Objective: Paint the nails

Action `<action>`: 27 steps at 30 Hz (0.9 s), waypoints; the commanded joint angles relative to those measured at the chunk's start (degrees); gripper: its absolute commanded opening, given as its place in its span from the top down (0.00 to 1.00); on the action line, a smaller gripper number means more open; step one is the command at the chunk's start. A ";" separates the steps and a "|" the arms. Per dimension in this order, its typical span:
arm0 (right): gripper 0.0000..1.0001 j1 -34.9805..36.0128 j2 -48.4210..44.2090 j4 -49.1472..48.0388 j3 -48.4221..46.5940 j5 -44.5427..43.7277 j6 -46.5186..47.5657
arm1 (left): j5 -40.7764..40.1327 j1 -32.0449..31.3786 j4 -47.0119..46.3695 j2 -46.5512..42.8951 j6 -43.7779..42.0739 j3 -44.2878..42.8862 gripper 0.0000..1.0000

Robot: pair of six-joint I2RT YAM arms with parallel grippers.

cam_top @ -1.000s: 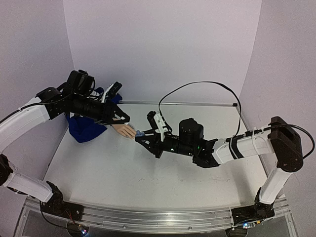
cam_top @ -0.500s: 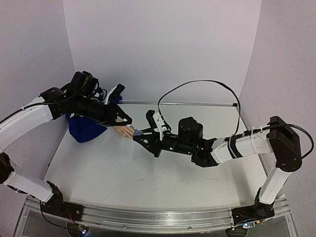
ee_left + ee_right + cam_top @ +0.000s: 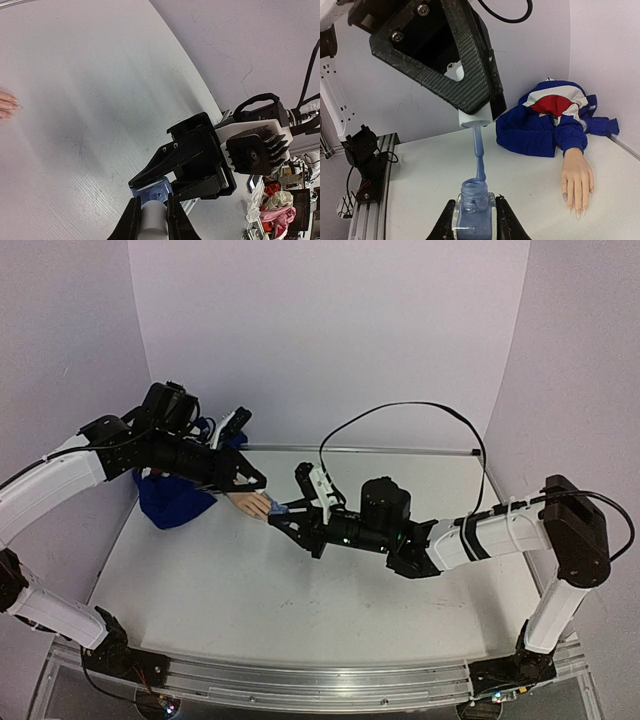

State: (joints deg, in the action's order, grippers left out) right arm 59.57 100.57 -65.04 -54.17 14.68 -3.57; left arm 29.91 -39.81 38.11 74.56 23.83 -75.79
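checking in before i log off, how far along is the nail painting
Done: the bottle is open, gripped by the right gripper. In hand: the left gripper holds the cap, brush stem in the neck. Left: the nails on the mannequin hand, none clearly blue.

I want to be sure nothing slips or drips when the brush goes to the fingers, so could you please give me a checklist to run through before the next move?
1. The right gripper is shut on the bottle, which stands upright: ok.
2. The left gripper is shut on the cap: ok.
3. The brush is clear of the bottle: not ok, its lower end is inside the neck.
4. Polish on the brush tip: cannot tell, the tip is hidden.
5. The hand lies flat, palm down, with the nails showing: ok.
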 commanded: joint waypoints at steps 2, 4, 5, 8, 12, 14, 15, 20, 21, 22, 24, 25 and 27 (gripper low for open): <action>1.00 0.48 0.54 -5.21 -3.22 0.18 0.10 | 0.89 -0.46 -0.03 -0.31 -1.07 -3.40 1.00; 1.00 0.54 0.50 -5.61 -3.22 -0.01 0.08 | 0.89 -0.65 0.00 -0.06 -1.07 -3.36 1.00; 1.00 0.47 0.50 -5.70 -3.22 -0.14 0.06 | 0.92 -0.70 0.03 0.03 -1.07 -3.32 1.00; 1.00 0.46 0.25 -5.96 -3.10 -1.04 0.12 | 0.76 -0.88 0.02 0.00 -1.16 -3.02 1.00; 1.00 0.48 -0.53 -6.83 -2.36 -1.08 0.39 | 0.20 -0.88 0.00 0.03 -1.16 -2.53 1.00; 1.00 0.47 -0.48 -6.86 -2.36 -1.08 0.41 | 0.19 -0.88 0.11 0.10 -1.13 -2.50 1.00; 1.00 0.46 -0.55 -6.85 -2.34 -1.33 0.41 | 0.27 -0.88 0.05 0.18 -1.13 -2.52 1.00; 1.00 0.50 -0.56 -7.10 -2.38 -1.53 0.42 | 0.34 -1.12 0.64 0.33 -1.38 -2.61 1.00; 1.00 0.52 -0.51 -7.05 -2.49 -1.51 0.41 | 0.35 -1.14 0.74 0.39 -1.43 -2.65 1.00; 1.00 0.51 -0.41 -7.04 -2.58 -1.22 0.53 | 0.25 -1.25 0.81 0.49 -1.42 -2.68 1.00; 1.00 0.48 -0.38 -7.04 -2.61 -0.97 0.59 | 0.13 -1.31 1.14 0.73 -1.57 -2.82 1.00; 1.00 0.46 -0.38 -7.02 -2.61 -0.90 0.59 | 0.07 -1.38 1.37 0.80 -1.60 -2.91 1.00; 1.00 0.46 -0.38 -7.03 -2.68 -0.77 0.65 | -0.17 -1.52 1.56 1.09 -1.71 -3.03 1.00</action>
State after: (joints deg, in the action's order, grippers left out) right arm 59.57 101.36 -66.13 -54.48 13.69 -3.57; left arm 29.85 -40.77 39.40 75.35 23.73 -75.79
